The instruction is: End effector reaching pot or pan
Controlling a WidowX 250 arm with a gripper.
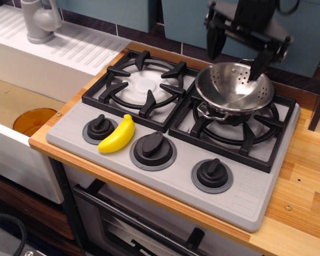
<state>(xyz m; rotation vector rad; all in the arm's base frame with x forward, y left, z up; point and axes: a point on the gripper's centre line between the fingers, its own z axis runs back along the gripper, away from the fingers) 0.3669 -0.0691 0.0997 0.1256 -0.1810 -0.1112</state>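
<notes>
Toy kitchen setup: wooden counter (304, 181) against a blue-tiled back wall, grey stove (170, 160) set into it. Two black burner grates, three black knobs (153, 146) along the front edge. White sink (21, 101) to the left of the stove, grey tap (40, 20) at its rear, an orange bowl (33, 120) down in the basin.

Banana (118, 135), yellow, lies on the stove's front panel between the left knob and the middle knob, its upper tip at the left grate's front edge.

Pot (234, 88): shiny perforated steel bowl, upright on the right grate (240, 130), base ring seated on the grate arms. Left grate bare.

Gripper (237, 56): black, hangs above the pot's rear half. Jaws wide apart, nothing held. One finger (215, 42) sits outside the rim on the back-left side, apart from the steel. The other finger's tip (256, 68) dips inside the bowl near the back wall; contact with the steel cannot be told from this view.
</notes>
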